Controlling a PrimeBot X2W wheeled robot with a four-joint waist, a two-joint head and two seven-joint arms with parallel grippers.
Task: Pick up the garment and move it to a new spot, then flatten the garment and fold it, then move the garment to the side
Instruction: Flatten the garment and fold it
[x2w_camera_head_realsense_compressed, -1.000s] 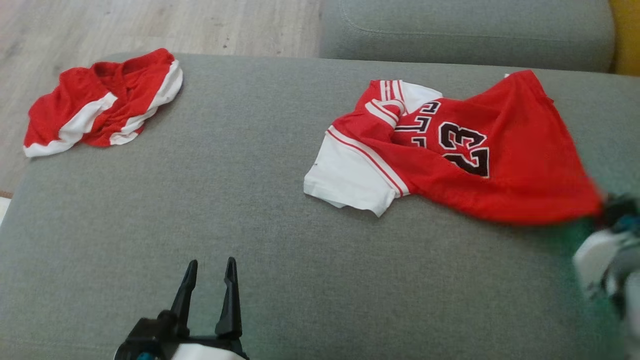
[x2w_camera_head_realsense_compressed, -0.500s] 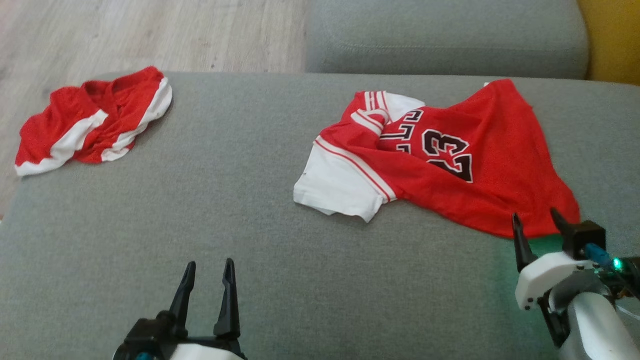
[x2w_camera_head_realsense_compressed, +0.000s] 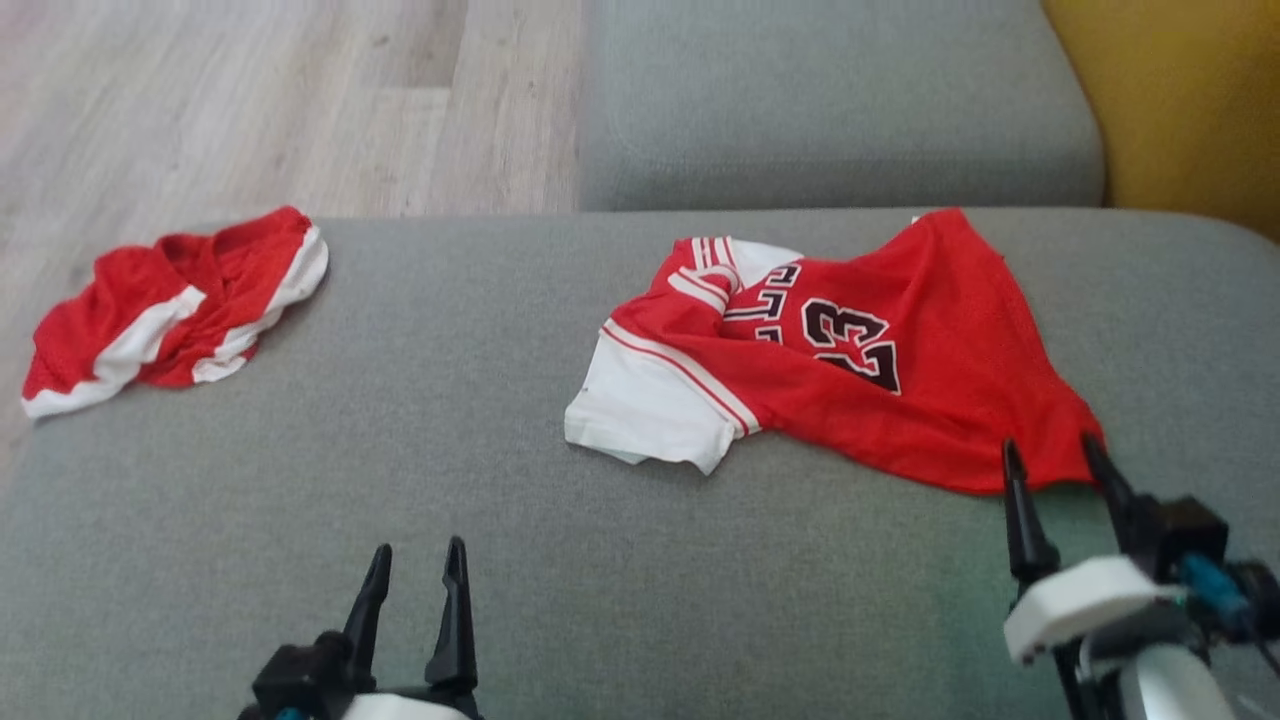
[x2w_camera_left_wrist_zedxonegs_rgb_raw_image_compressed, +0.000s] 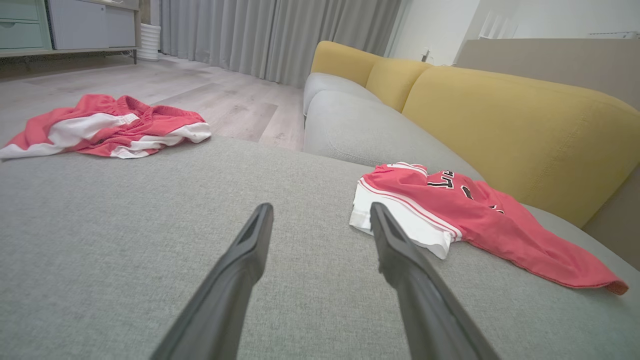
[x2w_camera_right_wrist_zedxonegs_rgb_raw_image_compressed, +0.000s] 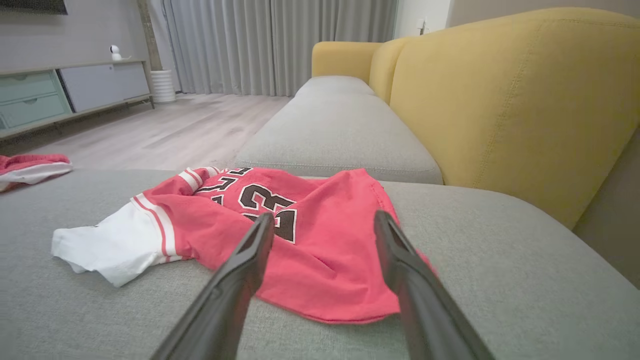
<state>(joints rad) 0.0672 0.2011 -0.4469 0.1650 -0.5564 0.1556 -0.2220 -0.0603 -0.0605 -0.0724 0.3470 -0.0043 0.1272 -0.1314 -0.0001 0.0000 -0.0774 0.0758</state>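
The garment, a red jersey (x2w_camera_head_realsense_compressed: 850, 360) with white sleeves and a black 23, lies crumpled on the right half of the grey seat cushion (x2w_camera_head_realsense_compressed: 400, 450). It also shows in the left wrist view (x2w_camera_left_wrist_zedxonegs_rgb_raw_image_compressed: 475, 215) and the right wrist view (x2w_camera_right_wrist_zedxonegs_rgb_raw_image_compressed: 310, 235). My right gripper (x2w_camera_head_realsense_compressed: 1050, 445) stands open at the jersey's near right corner, fingers either side of the hem and nothing between them (x2w_camera_right_wrist_zedxonegs_rgb_raw_image_compressed: 324, 215). Low at the front left, my left gripper (x2w_camera_head_realsense_compressed: 420, 547) is open and empty, well clear of the jersey (x2w_camera_left_wrist_zedxonegs_rgb_raw_image_compressed: 320, 207).
A second red and white garment (x2w_camera_head_realsense_compressed: 170, 310) lies bunched at the cushion's far left corner. Another grey seat cushion (x2w_camera_head_realsense_compressed: 830, 100) lies beyond, with the yellow backrest (x2w_camera_head_realsense_compressed: 1180, 100) at the right. Wooden floor (x2w_camera_head_realsense_compressed: 250, 100) shows past the far left edge.
My right gripper has opened and let go of the jersey's corner, which now rests on the cushion. The head camera has tilted, shifting the whole picture down. The left gripper has stayed put.
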